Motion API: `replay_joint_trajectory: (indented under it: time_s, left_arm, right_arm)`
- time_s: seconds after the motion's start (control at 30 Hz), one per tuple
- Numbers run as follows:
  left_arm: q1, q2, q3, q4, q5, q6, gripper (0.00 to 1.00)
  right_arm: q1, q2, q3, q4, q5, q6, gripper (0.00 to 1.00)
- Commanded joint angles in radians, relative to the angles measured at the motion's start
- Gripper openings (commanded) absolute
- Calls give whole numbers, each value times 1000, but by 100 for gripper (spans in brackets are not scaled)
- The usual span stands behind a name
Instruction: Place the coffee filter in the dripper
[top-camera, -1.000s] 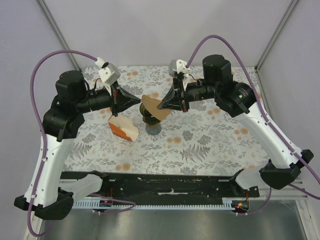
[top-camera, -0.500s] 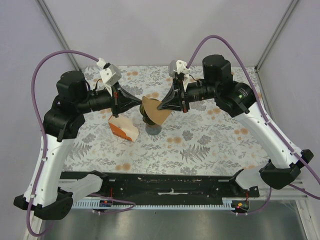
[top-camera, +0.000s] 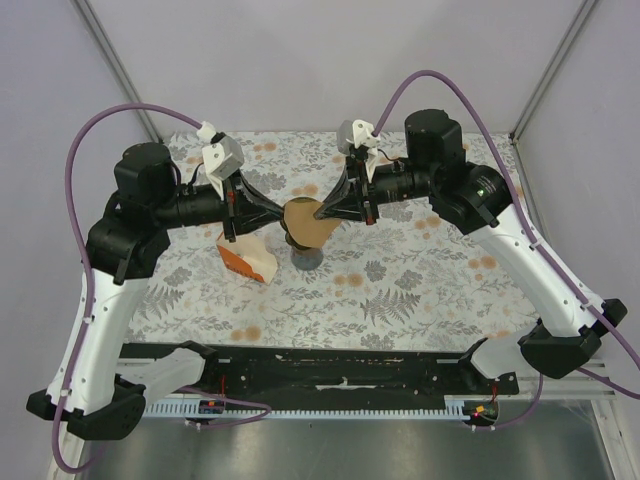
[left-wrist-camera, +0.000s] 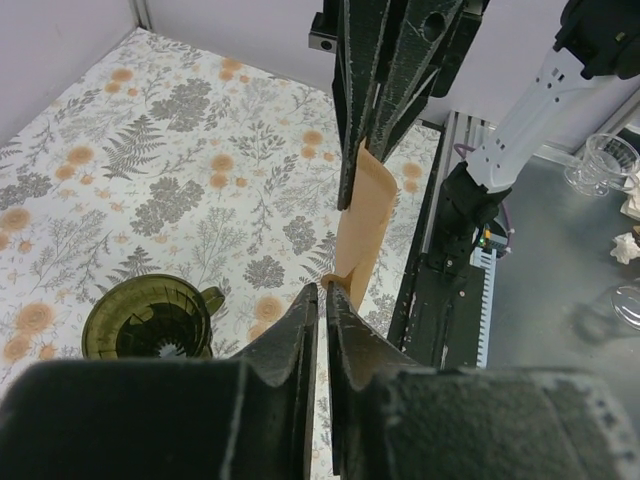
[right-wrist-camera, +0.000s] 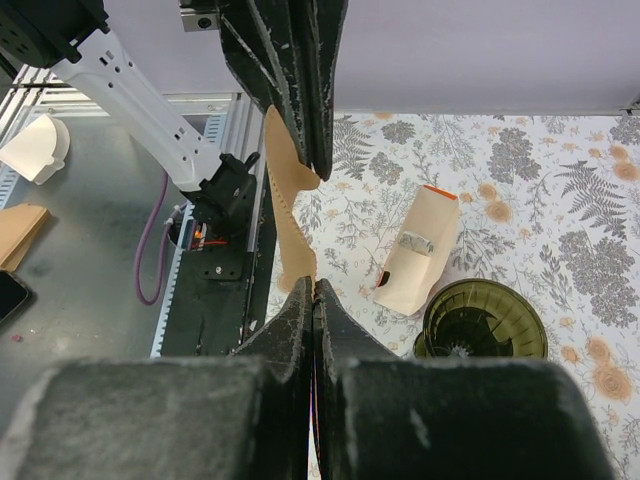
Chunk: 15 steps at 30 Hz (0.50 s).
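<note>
The coffee filter (top-camera: 305, 222), a thin tan paper fan with a rounded edge, hangs in the air mid-bench, just above the dripper (left-wrist-camera: 150, 322), a smoky-green translucent cone with a small handle. The right fingers (right-wrist-camera: 340, 325) are pressed together on its right edge. The left fingers (left-wrist-camera: 290, 335) stand a slit apart at its left edge; whether they grip it I cannot tell. An orange-and-white wedge carton (top-camera: 247, 260) lies just left of the dripper on the floral-patterned bench (top-camera: 420, 270).

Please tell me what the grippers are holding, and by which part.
The right gripper pinches the coffee filter at one edge; the left gripper meets the opposite edge, jaws slightly parted, hold uncertain.
</note>
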Motion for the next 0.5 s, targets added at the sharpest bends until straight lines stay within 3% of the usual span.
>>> replay_joint_trajectory:
  time_s: [0.0, 0.47]
  left_arm:
    - [-4, -25, 14, -22, 81, 49, 14]
    - [-3, -26, 14, -38, 52, 57, 17]
  right_arm:
    - [-1, 10, 19, 18, 25, -1, 0]
    - [-1, 30, 42, 7, 25, 13, 0]
